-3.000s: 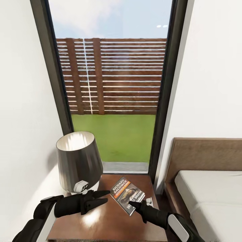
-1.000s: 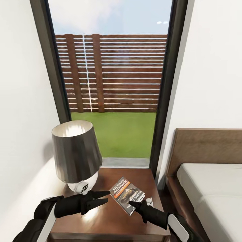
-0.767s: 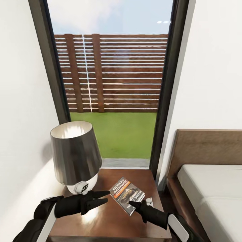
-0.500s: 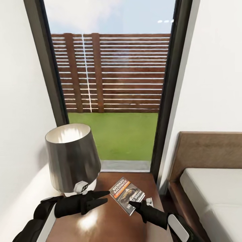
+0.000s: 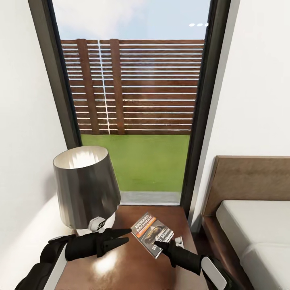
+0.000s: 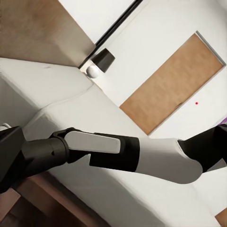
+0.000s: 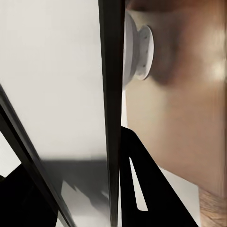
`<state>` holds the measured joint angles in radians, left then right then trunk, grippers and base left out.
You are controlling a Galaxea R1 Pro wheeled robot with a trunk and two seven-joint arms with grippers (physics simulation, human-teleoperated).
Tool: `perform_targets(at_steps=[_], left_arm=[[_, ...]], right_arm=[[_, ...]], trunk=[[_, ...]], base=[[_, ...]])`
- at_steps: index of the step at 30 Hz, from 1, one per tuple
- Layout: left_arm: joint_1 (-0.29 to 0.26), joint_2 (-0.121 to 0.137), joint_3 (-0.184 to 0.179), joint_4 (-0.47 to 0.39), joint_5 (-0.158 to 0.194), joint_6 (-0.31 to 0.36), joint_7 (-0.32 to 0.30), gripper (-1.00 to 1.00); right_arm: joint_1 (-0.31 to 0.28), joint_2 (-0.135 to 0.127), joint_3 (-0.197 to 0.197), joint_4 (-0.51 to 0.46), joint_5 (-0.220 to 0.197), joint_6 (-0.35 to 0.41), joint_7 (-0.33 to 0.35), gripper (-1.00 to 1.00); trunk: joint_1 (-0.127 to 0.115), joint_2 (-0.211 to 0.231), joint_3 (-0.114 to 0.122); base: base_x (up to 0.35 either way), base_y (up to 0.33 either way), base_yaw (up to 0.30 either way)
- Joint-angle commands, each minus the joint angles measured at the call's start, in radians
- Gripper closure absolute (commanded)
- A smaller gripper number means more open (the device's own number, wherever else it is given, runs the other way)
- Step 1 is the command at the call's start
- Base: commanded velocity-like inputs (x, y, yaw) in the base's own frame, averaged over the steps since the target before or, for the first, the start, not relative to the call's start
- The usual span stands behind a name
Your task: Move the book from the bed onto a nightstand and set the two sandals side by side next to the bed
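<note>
Item: small dark-covered paperback book (image 5: 152, 234) with white author name and orange band. Location: over the glossy dark brown wooden nightstand (image 5: 133, 266); whether it rests on the top cannot be told. Its near corner sits between the jaws of the black right gripper (image 5: 162, 246), which are clenched on it. The black left gripper (image 5: 125, 235) points at the book's left edge, fingers apart, holding nothing. A grey-shaded lamp (image 5: 85, 186) stands beyond the left gripper. The pale-mattressed bed (image 5: 257, 233) lies to the right gripper's right.
</note>
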<state>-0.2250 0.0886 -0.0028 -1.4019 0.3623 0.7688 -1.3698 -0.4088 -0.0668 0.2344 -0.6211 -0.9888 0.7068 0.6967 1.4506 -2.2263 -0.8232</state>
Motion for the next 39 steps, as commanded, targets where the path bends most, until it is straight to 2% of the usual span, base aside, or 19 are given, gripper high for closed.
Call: perform_targets(at_steps=[1, 13, 17, 24, 29, 39], left_arm=[[-0.001, 0.0, 0.0, 0.0, 0.003, 0.011, -0.002, -1.0], [-0.001, 0.0, 0.0, 0.0, 0.003, 0.011, -0.002, -1.0], [-0.001, 0.0, 0.0, 0.0, 0.003, 0.011, -0.002, -1.0], [-0.001, 0.0, 0.0, 0.0, 0.003, 0.011, -0.002, -1.0], [-0.001, 0.0, 0.0, 0.0, 0.003, 0.011, -0.002, -1.0], [-0.001, 0.0, 0.0, 0.0, 0.003, 0.011, -0.003, -1.0]], right_arm=[[-0.001, -0.001, 0.003, 0.0, -0.008, 0.004, 0.0, 1.0], [-0.001, -0.001, 0.003, 0.0, -0.008, 0.005, 0.0, 1.0], [-0.001, -0.001, 0.003, 0.0, -0.008, 0.004, 0.0, 1.0], [-0.001, -0.001, 0.003, 0.0, -0.008, 0.004, 0.0, 1.0], [-0.001, -0.001, 0.003, 0.0, -0.008, 0.004, 0.0, 1.0], [-0.001, -0.001, 0.003, 0.0, -0.008, 0.003, 0.0, 1.0]], trunk=[[0.004, -0.008, -0.004], [0.05, -0.092, -0.042], [0.05, -0.092, -0.042], [0.077, -0.141, -0.064], [0.077, -0.141, -0.064], [0.115, -0.211, -0.095]], base=[[0.0, 0.0, 0.0], [0.0, 0.0, 0.0], [0.0, 0.0, 0.0], [0.0, 0.0, 0.0], [0.0, 0.0, 0.0], [0.0, 0.0, 0.0]])
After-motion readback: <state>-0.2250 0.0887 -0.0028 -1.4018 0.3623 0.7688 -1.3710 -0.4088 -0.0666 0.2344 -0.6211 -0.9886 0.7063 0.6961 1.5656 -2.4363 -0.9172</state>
